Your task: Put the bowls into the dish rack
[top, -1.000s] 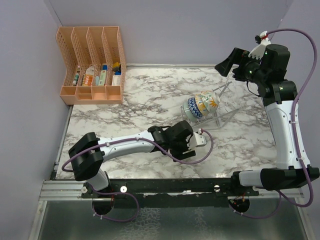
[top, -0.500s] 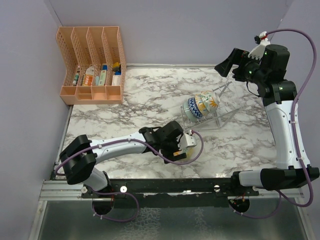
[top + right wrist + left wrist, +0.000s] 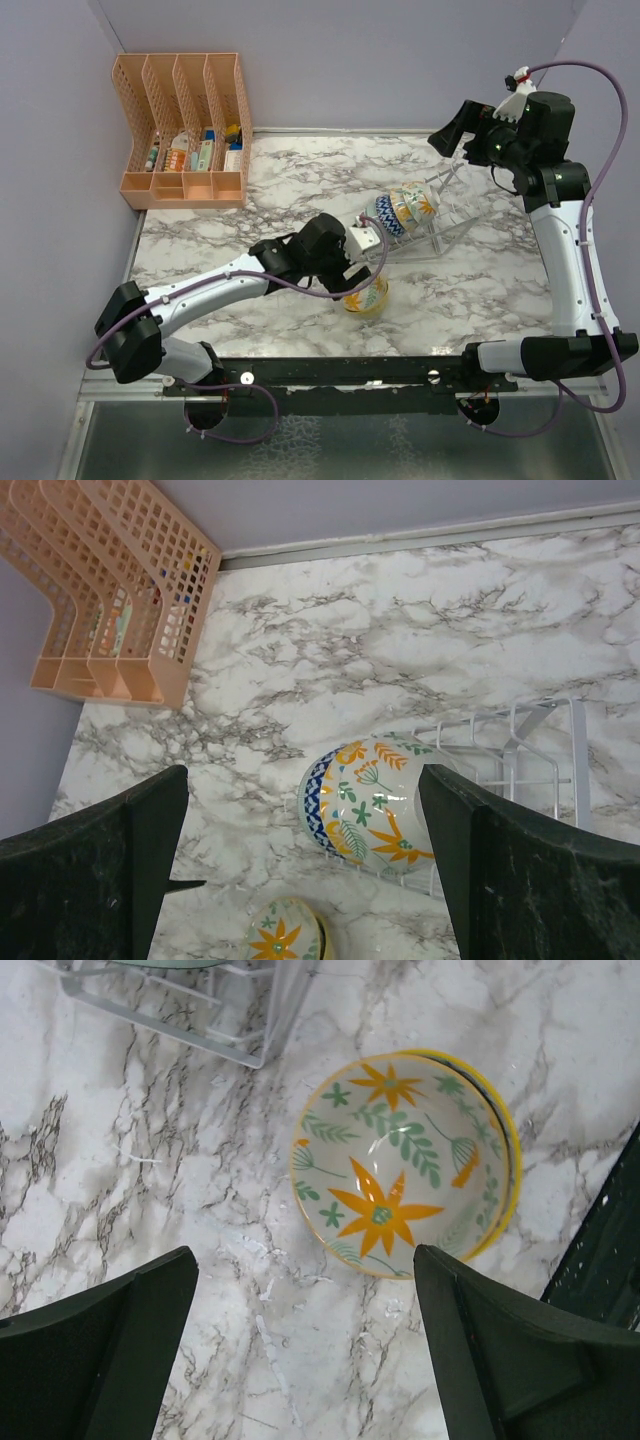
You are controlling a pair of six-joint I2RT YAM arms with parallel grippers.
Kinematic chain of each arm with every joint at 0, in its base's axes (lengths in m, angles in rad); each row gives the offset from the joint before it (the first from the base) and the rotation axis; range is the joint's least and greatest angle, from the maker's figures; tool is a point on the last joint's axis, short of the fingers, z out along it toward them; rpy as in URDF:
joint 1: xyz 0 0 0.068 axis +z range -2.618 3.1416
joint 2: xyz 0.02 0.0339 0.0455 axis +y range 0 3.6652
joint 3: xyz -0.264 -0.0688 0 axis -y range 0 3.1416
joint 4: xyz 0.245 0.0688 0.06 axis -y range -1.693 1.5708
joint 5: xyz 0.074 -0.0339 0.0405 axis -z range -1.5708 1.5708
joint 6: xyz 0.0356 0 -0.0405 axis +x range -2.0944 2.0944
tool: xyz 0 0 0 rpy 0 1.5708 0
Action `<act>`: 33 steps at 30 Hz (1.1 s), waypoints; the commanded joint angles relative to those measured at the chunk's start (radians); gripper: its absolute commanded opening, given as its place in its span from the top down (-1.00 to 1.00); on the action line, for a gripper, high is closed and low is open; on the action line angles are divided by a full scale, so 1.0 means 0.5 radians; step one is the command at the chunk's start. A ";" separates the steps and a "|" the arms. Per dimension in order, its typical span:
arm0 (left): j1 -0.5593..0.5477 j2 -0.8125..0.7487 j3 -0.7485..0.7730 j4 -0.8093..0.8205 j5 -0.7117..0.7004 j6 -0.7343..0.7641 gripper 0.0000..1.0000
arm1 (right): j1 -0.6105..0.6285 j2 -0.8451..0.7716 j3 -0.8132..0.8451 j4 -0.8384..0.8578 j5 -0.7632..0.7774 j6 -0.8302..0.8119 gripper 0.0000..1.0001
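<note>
A yellow bowl (image 3: 368, 297) with orange flowers inside (image 3: 405, 1165) sits upright on the marble, just in front of the dish rack (image 3: 440, 228). My left gripper (image 3: 352, 268) hovers over the table beside it, open and empty; in the left wrist view its dark fingers (image 3: 100, 1350) stand wide apart below the bowl. Other bowls (image 3: 403, 208) stand on edge in the rack, a blue-patterned one (image 3: 325, 800) in front of a white floral one (image 3: 400, 800). My right gripper (image 3: 455, 125) is raised behind the rack, open and empty.
An orange slotted organizer (image 3: 185, 130) with small items stands at the far left corner against the wall. The left arm's purple cable (image 3: 375, 280) loops close over the yellow bowl. The rack's wire corner (image 3: 250, 1055) lies just beyond the bowl.
My left gripper opened wider and drew back toward the far left, uncovering the yellow bowl on the table. The right arm barely moved.
</note>
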 commanded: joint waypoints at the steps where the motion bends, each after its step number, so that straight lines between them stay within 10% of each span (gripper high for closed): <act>1: 0.144 0.182 -0.031 0.132 0.204 -0.293 -0.83 | -0.016 -0.038 -0.008 0.055 -0.024 -0.018 -0.96; 24: 0.251 0.567 -0.195 0.479 0.693 -0.504 -0.44 | -0.016 -0.054 -0.035 0.052 0.005 -0.050 -0.97; 33: 0.250 0.548 -0.162 0.457 0.715 -0.463 0.43 | -0.016 -0.042 -0.017 0.046 0.017 -0.057 -0.97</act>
